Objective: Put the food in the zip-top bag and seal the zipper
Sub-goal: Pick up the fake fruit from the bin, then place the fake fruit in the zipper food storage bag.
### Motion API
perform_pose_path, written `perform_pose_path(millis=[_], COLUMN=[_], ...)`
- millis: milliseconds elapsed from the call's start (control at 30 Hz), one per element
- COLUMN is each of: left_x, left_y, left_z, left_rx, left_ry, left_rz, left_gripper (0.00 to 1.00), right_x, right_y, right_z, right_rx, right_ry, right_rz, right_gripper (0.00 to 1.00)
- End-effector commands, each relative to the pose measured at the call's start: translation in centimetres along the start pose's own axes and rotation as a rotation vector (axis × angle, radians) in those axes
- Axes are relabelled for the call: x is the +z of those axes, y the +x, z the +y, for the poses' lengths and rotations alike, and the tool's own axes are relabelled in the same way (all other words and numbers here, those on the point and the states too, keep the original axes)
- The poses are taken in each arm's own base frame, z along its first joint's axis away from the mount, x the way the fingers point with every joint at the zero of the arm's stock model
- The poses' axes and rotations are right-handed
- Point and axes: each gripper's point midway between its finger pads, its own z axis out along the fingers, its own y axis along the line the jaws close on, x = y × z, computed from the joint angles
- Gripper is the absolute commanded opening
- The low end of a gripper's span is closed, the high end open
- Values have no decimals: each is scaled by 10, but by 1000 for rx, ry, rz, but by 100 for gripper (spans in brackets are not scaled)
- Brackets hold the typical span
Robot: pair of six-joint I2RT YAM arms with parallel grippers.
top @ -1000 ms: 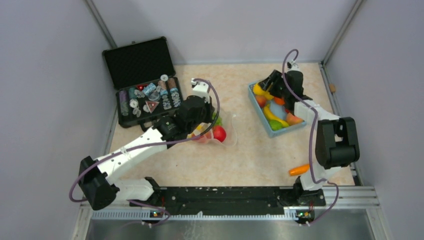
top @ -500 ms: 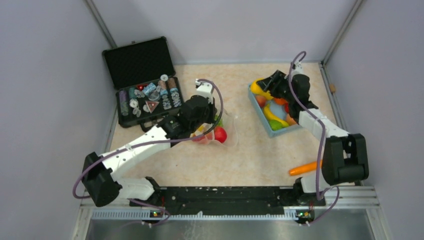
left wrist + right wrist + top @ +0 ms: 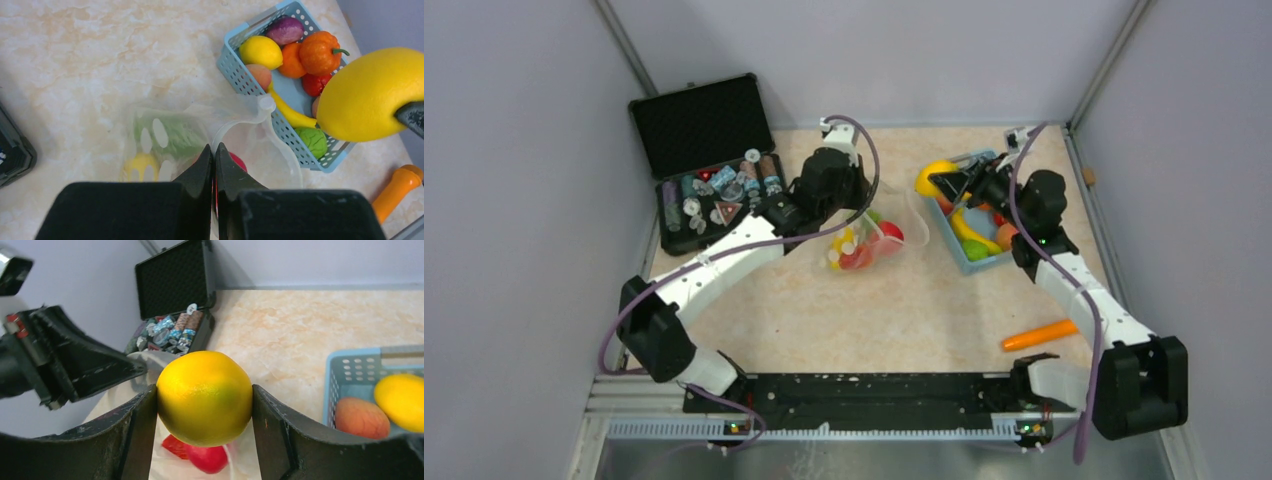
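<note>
1. The step in hand is loading. The right gripper (image 3: 205, 407) is clamped on a round yellow citrus fruit (image 3: 370, 95), one finger on each side, and holds it off the bench.

2. The left gripper (image 3: 214, 152) is closed, its fingers pressed together on the near edge of the zip-top bag (image 3: 165, 135). It appears to hold the mouth up and open. The white zipper (image 3: 264, 106) curves away from its tips towards the fruit.

3. The bag hangs just below and ahead of the left gripper. Red, green and yellow pieces are already inside.

4. From the right gripper, the bag's mouth lies ahead and lower, close by. The light-blue basket (image 3: 232, 75) sits to its right and holds a lemon, a banana, a purple piece and other pieces.

5. An orange carrot (image 3: 1039, 335) lies on the bench well behind the right gripper, near that arm's base.

6. The next move probably calls for carrying the fruit over the open mouth and lowering it past the zipper. The right gripper should release only once the fruit is inside. The opening looks little wider than the fruit, so the aim must be centred.

7. Much food is outside the bag, so sealing looks some way off.
</note>
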Motion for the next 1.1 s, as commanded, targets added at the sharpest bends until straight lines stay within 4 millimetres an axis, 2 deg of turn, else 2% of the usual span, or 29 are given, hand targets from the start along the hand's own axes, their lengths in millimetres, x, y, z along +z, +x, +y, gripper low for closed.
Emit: perform_pose_path(millis=[0,233,400,533,700,1000,1067], left_x=[-1,-3,-5,-9,-20,-35,-38], left_y=[-24,-5,-2,-7,-15,-25,-27], left_z=[-16,-10,-8,-11,-17,-15,-14], left_rx=[-56,-119,-132,-139,-157,-211,-219], left_ry=[53,61,54,71,116,114,115], left_rz=[-55,-49,-45,-61,-94,-131,-144], left_gripper=[3,4,4,4,5,5,5], right_x=[-4,14,21,32,43,67,73], right_y=[-2,47,67,78,81,79,83], right_z=[37,61,77,69,53,76,76], right_rx=[-159,-250,-306,-354,-365,-361,-360], right_ry=[-167,-280,-328,-250,-135,-113,-104], right_rz=[11,194,247,290,291,184,189], right_gripper=[42,41,38,40,43,45,51])
